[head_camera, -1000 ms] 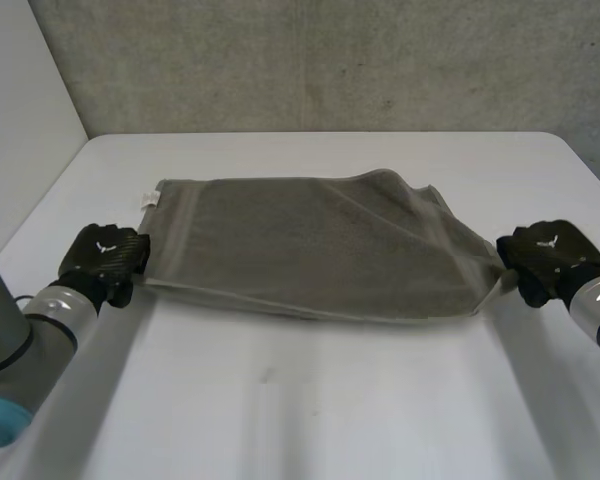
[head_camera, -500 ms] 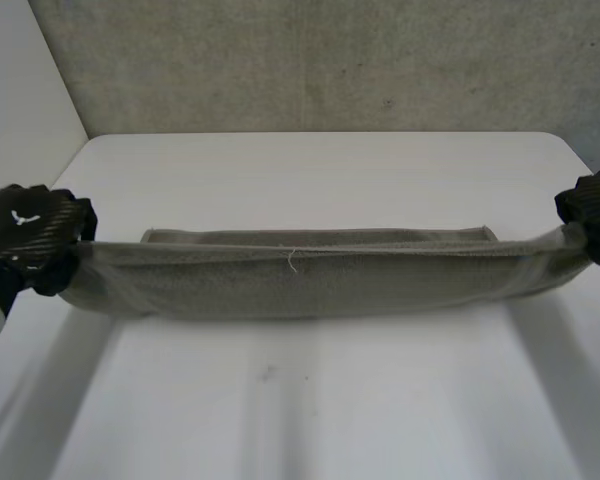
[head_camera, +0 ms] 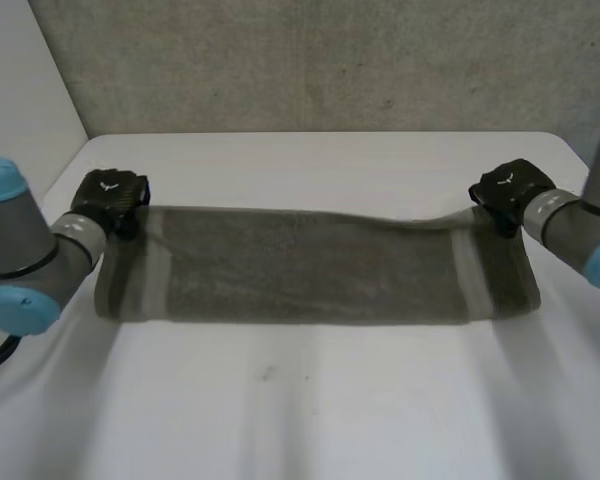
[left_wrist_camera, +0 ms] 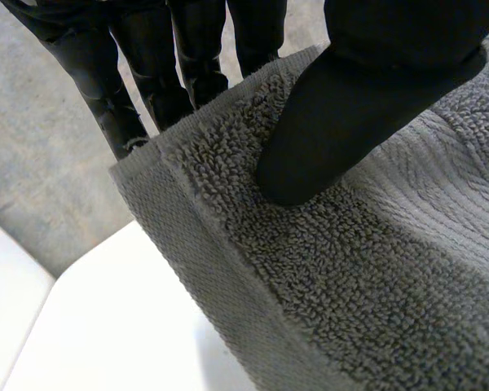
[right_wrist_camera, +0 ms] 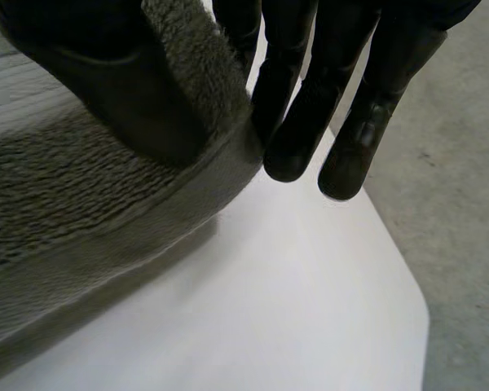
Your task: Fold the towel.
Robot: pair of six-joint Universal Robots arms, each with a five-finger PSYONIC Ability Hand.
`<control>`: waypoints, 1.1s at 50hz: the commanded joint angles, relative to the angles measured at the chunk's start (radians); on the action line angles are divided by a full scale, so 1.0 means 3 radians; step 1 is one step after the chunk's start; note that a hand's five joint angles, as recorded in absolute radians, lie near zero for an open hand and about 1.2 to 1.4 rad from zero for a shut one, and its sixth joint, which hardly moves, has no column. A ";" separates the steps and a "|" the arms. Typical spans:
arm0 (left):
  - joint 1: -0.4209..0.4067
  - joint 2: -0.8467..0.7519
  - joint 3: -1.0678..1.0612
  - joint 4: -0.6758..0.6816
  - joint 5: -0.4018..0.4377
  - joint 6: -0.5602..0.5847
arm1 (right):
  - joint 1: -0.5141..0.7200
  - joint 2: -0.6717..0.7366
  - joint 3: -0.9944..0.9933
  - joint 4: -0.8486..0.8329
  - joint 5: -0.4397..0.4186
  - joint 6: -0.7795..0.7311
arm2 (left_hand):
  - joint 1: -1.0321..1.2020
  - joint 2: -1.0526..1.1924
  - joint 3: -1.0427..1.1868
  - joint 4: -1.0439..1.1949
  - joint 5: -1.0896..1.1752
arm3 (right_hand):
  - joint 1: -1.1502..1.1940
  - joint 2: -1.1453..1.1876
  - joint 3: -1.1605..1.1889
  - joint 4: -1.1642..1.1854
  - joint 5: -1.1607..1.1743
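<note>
The grey towel (head_camera: 310, 268) lies as a long folded band across the white table (head_camera: 310, 410). At the towel's far left corner the left hand (head_camera: 108, 196) pinches the cloth between thumb and fingers. At its far right corner the right hand (head_camera: 508, 185) does likewise.

Worktop (head_camera: 300, 400): white, smooth, with rounded corners at 11 and 1 o'clock. One item lies on it, a grey towel (head_camera: 310, 265), doubled into a long band running from 9 to 3 o'clock across the centre. Its 6 o'clock edge rests flat. A paler stripe crosses the band near each end.
</note>
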 commanded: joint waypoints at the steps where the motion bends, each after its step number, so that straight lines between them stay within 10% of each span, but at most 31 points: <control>1: -0.0122 -0.0332 0.0406 0.0001 -0.0008 -0.0005 | 0.0098 0.0449 -0.0580 -0.0022 0.0635 0.0003 | -0.2990 -0.3085 -0.3077 -0.3081 -0.3073 | -0.2852 -0.2815 -0.2923 -0.2920 -0.2879; 13: -0.0122 0.0077 -0.0003 -0.0024 -0.0033 -0.0010 | 0.0078 0.0010 -0.0224 -0.0022 0.0775 0.0464 | -0.3222 -0.3317 -0.3309 -0.3313 -0.3306 | -0.2852 -0.2815 -0.2923 -0.2920 -0.2879; 26: 0.0026 0.1238 -0.1476 0.0124 -0.0018 -0.0077 | -0.0100 -0.1360 0.1814 -0.0338 -0.0007 0.0627 | -0.3222 -0.3317 -0.3309 -0.3313 -0.3306 | -0.2310 -0.2274 -0.2382 -0.2379 -0.2338; 39: 0.0031 0.1591 -0.2110 0.0748 -0.0003 -0.0583 | -0.0290 -0.1171 0.2706 -0.1402 -0.0089 0.0545 | -0.3222 -0.3317 -0.3309 -0.3313 -0.3306 | -0.1232 -0.1196 -0.1303 -0.1301 -0.1259; 41: 0.0036 0.1596 -0.2120 0.0768 -0.0003 -0.0583 | -0.0336 -0.1008 0.2660 -0.1601 -0.0064 0.0433 | -0.3222 -0.3317 -0.3309 -0.3313 -0.3306 | -0.0025 0.0011 -0.0096 -0.0094 -0.0052; 55: 0.0103 0.1606 -0.2186 0.0779 0.0002 -0.0588 | -0.1016 -0.0926 0.2205 -0.1325 0.0392 0.0070 | -0.3222 -0.3317 -0.3309 -0.3313 -0.3306 | 0.1221 0.1257 0.1149 0.1152 0.1193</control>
